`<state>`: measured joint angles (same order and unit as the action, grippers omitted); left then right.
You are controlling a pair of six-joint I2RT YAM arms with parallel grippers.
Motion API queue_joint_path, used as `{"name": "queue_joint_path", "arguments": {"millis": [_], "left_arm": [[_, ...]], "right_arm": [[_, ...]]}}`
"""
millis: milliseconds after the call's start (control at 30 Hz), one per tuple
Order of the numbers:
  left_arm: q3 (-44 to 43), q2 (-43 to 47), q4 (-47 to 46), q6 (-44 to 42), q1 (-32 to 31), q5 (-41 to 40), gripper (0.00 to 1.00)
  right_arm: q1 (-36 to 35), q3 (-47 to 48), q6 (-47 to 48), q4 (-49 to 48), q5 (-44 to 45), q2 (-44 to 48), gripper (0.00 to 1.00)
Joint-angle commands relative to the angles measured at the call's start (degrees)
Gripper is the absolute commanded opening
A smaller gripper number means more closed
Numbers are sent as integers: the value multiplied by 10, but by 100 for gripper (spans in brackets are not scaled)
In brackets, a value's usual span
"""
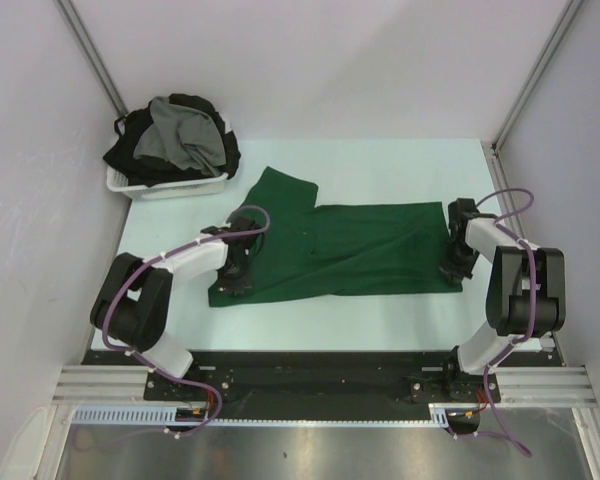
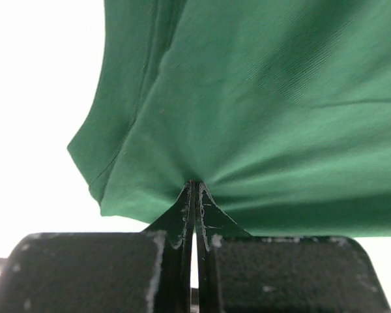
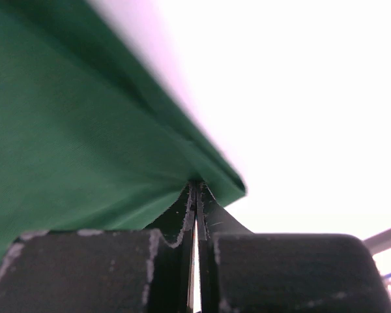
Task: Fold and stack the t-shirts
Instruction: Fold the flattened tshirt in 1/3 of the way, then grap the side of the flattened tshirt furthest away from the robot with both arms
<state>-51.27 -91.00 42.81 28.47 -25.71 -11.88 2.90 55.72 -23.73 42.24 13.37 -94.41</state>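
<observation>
A dark green t-shirt (image 1: 350, 255) lies spread across the middle of the table, one sleeve pointing to the far left. My left gripper (image 1: 236, 283) is shut on the shirt's near left edge; in the left wrist view the cloth (image 2: 260, 111) puckers at the gripper (image 2: 195, 184). My right gripper (image 1: 450, 275) is shut on the shirt's near right corner; in the right wrist view the folded green edge (image 3: 85, 143) runs into the gripper (image 3: 196, 184). A grey t-shirt (image 1: 180, 135) and black t-shirts (image 1: 130, 155) lie heaped in the basket.
A white plastic basket (image 1: 170, 187) stands at the far left corner of the table. Grey walls and metal posts close in the table on the left, back and right. Purple cables run along both arms.
</observation>
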Motion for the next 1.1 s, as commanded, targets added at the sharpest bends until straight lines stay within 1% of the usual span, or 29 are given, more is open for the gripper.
{"name": "queue_joint_path", "arguments": {"millis": [0,200,433,467,500,533,567,633,667,700,733,767,800,833,867,900,933,967,1000,1067], "left_arm": [[-16,-13,73,-16,19,-15,0],[-33,-18,75,-35,52,-27,0],[-86,-25,76,-46,53,-20,0],[-96,-27,79,-48,53,-18,0],[-119,-28,81,-53,52,-18,0],[-131,-33,81,-57,52,-17,2],[-146,-36,87,-61,52,-22,7],[-194,-47,98,-68,52,-25,9],[-212,-51,103,-71,52,-28,11],[-250,-56,106,-73,52,-31,13],[-269,-64,114,-75,52,-34,13],[-290,-71,117,-77,52,-37,14],[-331,-79,118,-79,52,-38,15],[-350,-87,114,-80,52,-38,16],[-372,-116,114,-84,52,-36,17],[-418,-132,116,-86,52,-30,17],[-441,-153,114,-90,52,-25,18],[-465,-193,115,-97,52,-22,18],[-520,-220,119,-98,52,-19,18],[-575,-264,127,-109,52,-15,18]], "right_arm": [[33,-1,8,26,47,12,0],[45,2,14,17,40,5,0],[34,31,11,20,47,1,0],[28,49,11,23,52,-3,14],[22,59,11,25,65,-7,20],[10,72,14,28,70,-10,24],[5,84,15,32,77,-19,34],[-3,126,15,42,83,-27,39],[-9,140,16,47,83,-31,45],[-12,171,16,55,83,-38,47],[-15,186,18,59,83,-42,48],[-21,203,18,62,86,-46,52],[-25,231,25,64,83,-55,54],[-27,250,29,65,82,-61,55],[-27,266,32,65,81,-67,56],[-42,280,42,62,77,-84,56],[-46,313,44,62,76,-93,56],[-47,326,46,62,71,-104,56],[-49,340,54,61,67,-115,56],[-50,374,58,65,61,-143,56]]}}
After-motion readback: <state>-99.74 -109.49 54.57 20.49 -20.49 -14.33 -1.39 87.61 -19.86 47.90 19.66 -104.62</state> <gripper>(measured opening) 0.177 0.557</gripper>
